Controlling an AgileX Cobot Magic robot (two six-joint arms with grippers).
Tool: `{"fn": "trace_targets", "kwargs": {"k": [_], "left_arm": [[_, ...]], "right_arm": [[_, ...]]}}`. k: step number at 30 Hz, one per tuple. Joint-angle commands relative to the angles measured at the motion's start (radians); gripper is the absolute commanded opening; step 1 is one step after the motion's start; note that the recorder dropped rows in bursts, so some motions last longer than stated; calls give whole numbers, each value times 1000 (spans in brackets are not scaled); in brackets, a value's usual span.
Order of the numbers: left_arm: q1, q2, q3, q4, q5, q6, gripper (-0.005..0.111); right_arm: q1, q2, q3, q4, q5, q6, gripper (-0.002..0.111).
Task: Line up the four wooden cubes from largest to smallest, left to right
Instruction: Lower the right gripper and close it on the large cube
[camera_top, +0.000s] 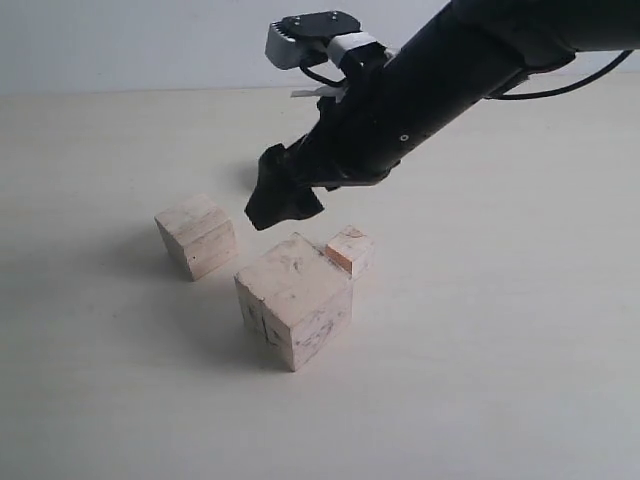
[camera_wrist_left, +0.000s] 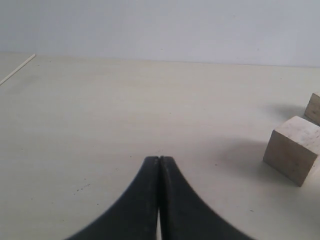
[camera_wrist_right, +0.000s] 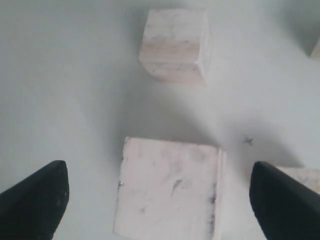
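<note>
Here, the big cube (camera_top: 293, 300), dark-marked, sits front-centre on the bench (camera_top: 500, 350); the mid cube (camera_top: 196, 235) lies apart on its left in the exterior view, the small cube (camera_top: 349, 250) just behind its right corner. The right hand (camera_top: 283, 205) hovers above them, spread wide, empty. The left hand (camera_wrist_left: 160, 167) is pinched together, empty. Bench pale, wall (camera_top: 120, 40) white

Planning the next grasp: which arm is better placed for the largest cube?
Right. The right gripper hangs open over the largest cube, framed between its fingers; the left gripper is shut, away from it.
</note>
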Motion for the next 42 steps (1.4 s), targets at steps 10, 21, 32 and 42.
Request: {"fn": "trace_targets", "kwargs": {"k": [10, 21, 32, 42], "left_arm": [[-4, -6, 3, -3, -13, -1, 0], [-4, -6, 3, -3, -13, -1, 0], [-4, -6, 3, -3, -13, -1, 0], [-4, -6, 3, -3, -13, -1, 0]], "right_arm": [[147, 7, 2, -267, 27, 280, 88], [168, 58, 2, -420, -47, 482, 88], [197, 124, 2, -369, -51, 410, 88], [197, 185, 2, -396, -58, 413, 88]]}}
